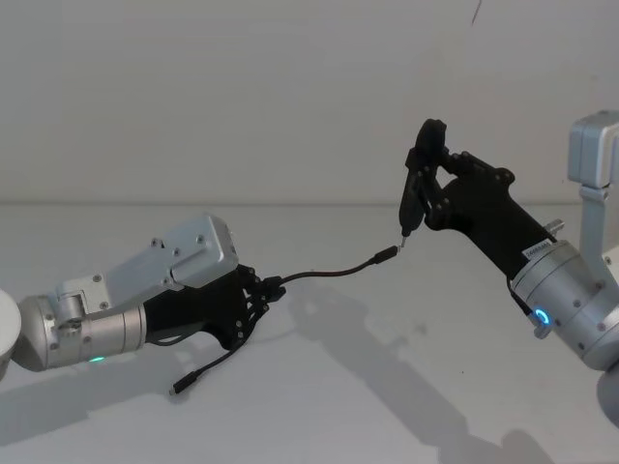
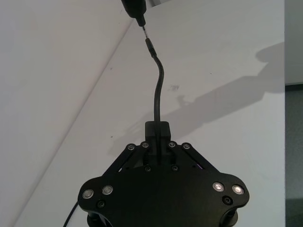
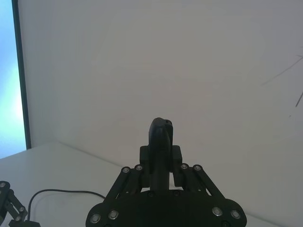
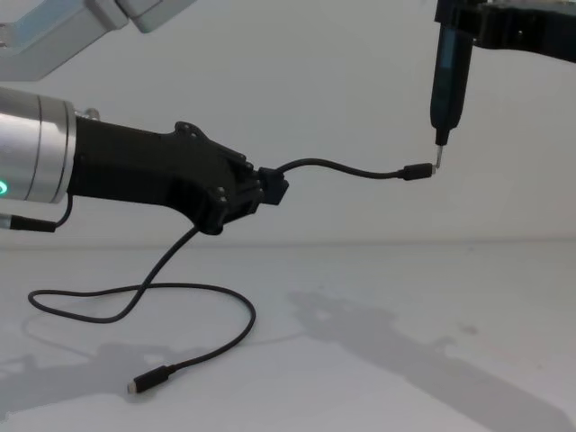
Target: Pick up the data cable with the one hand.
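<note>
From my remote seat, left side first: the left gripper (image 1: 261,290) is off the white table (image 1: 387,387), reaching toward the middle, jaws clenched on the data cable (image 4: 342,168) a short way back from one end; the chest view has the same left gripper (image 4: 270,191) held well above the tabletop (image 4: 405,360); from the left wrist view the cable (image 2: 157,94) comes straight out of the closed fingers (image 2: 157,130) and bends toward its plug (image 2: 150,48).

Behind the grip the cable drops to the table, lies in a loose loop at the left, and its other plug (image 4: 148,381) rests flat near the front edge; in the head view that plug (image 1: 184,384) lies just below the left arm.

Middle: the free run arches up and right, and the near plug (image 4: 417,172) hangs in the air, its metal tip touching the tip of a slim black pen-like tool (image 4: 447,81).

Right: the right gripper (image 1: 426,179) is raised, gripping that tool (image 1: 414,198) upright, point down; the right wrist view shows the tool's top (image 3: 160,142) clamped between the fingers (image 3: 176,163).
</note>
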